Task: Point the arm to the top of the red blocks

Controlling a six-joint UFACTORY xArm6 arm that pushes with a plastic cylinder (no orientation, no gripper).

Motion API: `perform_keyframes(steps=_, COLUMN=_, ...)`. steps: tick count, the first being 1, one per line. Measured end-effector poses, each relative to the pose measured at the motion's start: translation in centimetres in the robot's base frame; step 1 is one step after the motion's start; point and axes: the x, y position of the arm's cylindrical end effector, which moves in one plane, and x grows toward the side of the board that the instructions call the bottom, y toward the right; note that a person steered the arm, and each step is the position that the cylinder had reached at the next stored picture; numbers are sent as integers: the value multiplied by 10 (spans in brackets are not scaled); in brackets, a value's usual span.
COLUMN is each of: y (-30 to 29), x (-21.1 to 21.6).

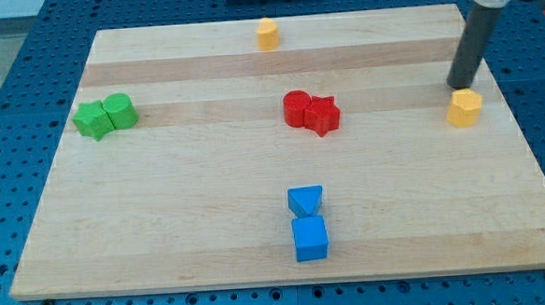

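My tip (455,86), a bare rod with no claw, rests at 3 o'clock from the light, rigid, touching red blocks (311,111); approach their 12 o'clock side.

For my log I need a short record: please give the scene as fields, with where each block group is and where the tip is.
board: wooden
red blocks: cylinder and star, touching, centre
green blocks: pair, view's left
blue blocks: triangle above cube, view's bottom
yellow blocks: one at top, one at right
my tip: just above the right yellow block, far right of the red blocks
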Motion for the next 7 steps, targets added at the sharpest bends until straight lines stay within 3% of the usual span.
perform_keyframes(steps=4, y=0, x=15)
perform_keyframes(steps=6, y=-11, x=-45)
perform_keyframes(steps=7, y=-33, x=-45)
